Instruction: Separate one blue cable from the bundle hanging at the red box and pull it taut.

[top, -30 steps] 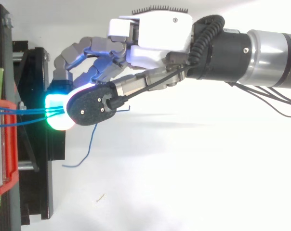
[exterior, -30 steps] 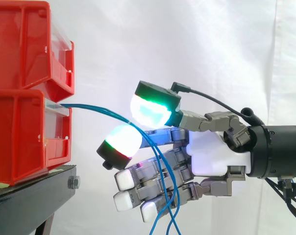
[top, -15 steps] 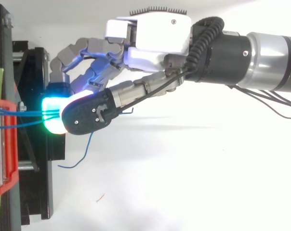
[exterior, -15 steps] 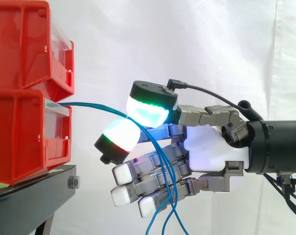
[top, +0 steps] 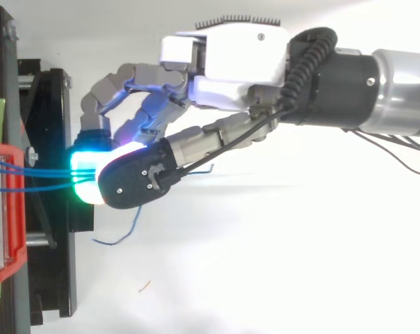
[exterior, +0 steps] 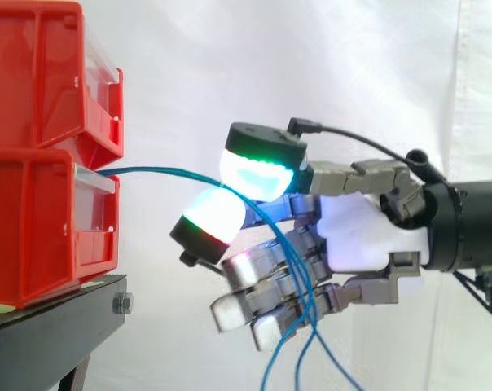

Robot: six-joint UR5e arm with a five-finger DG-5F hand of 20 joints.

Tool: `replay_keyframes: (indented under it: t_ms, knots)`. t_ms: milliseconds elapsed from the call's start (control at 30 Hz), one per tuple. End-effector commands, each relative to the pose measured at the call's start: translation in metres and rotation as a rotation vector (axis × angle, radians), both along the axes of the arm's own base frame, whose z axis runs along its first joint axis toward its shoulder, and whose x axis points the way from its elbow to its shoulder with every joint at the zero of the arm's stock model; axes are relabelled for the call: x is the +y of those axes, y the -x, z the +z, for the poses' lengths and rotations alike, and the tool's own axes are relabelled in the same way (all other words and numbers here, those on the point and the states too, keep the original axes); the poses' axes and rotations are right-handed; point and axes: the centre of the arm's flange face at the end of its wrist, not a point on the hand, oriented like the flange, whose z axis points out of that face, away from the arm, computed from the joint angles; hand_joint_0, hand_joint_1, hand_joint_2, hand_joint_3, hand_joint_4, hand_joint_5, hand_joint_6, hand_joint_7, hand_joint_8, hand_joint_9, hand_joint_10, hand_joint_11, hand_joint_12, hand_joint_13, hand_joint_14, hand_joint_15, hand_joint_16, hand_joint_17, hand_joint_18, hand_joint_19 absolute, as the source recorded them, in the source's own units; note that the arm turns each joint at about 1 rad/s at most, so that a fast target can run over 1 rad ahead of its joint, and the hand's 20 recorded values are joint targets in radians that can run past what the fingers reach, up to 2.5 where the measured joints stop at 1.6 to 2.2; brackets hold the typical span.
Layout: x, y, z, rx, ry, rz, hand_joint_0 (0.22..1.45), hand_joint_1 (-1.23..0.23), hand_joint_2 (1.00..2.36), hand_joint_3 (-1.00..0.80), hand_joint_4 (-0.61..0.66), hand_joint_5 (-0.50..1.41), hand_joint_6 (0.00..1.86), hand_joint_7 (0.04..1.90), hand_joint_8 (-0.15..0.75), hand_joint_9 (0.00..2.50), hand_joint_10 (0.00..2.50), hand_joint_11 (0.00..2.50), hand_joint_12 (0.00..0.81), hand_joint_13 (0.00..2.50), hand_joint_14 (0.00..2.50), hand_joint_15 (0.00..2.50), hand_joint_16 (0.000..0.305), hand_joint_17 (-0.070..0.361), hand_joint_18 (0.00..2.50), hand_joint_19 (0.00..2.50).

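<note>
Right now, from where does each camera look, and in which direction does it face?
Side view: it sits beside the work at about its height and looks level across to the red bins on the left; the robot hand comes in from the right, pinching the blue cables.
Top view: it sits above the work and looks down on it; the arm and robot hand enter from the right.
Shared: the robot hand, the red bins, and the blue cables running between them.
</note>
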Motion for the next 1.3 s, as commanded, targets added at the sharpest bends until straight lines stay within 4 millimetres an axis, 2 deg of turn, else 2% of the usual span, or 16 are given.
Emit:
replay_keyframes:
  t_ms: [0,67,533,1267]
  knots:
    - [0.0005,0.0069,0.0139,0.022,0.014,-0.005,0.61,-0.79,1.02,-0.22,0.02,-0.19,0.89,1.01,0.299,0.92,0.02,1.02,0.33,0.85,0.02,0.58,0.041,0.093,0.79,0.49]
    - [0.0,0.0096,0.0206,0.027,0.025,-0.007,0.62,-0.81,1.02,-0.22,0.02,-0.19,0.9,1.01,0.301,0.93,0.02,1.03,0.33,0.85,0.02,0.59,0.041,0.092,0.79,0.49]
    - [0.0007,0.0108,0.0192,0.043,0.038,-0.04,0.65,-0.87,1.01,-0.33,0.03,-0.19,0.9,0.97,0.297,0.96,0.02,1.1,0.331,0.89,0.02,0.63,0.041,0.093,0.83,0.5]
    - [0.0001,0.0112,0.0185,0.044,0.028,-0.056,0.68,-0.88,1.01,-0.41,0.01,-0.19,0.88,0.96,0.304,1.01,0.01,1.27,0.336,1.16,0.01,1.38,0.041,0.093,0.93,0.68]
